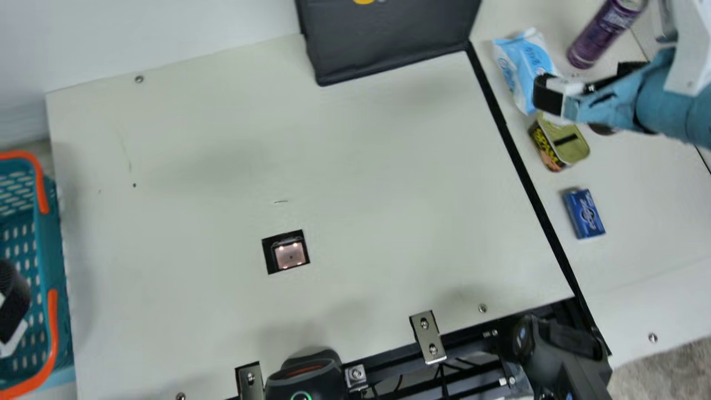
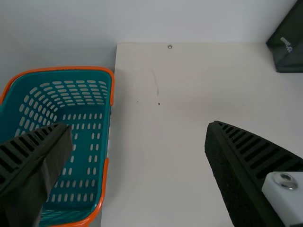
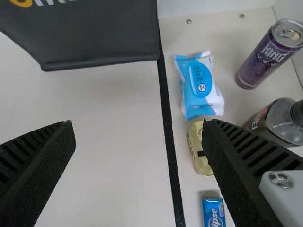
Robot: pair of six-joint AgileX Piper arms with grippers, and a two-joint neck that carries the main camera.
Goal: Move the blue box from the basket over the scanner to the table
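The blue box lies on the right part of the table, beyond the black strip; in the right wrist view the blue box is by one finger. The teal basket with orange handles stands at the far left; its slotted inside shows in the left wrist view. The scanner window is set into the table. My left gripper is over the basket; the left gripper stands open, one finger across the basket. My right gripper, also open and holding nothing, is above the items at the right.
Beside the blue box are a tin, a wipes pack and a purple can. A dark bottle is near them. A black bag stands at the back, a black device at the front edge.
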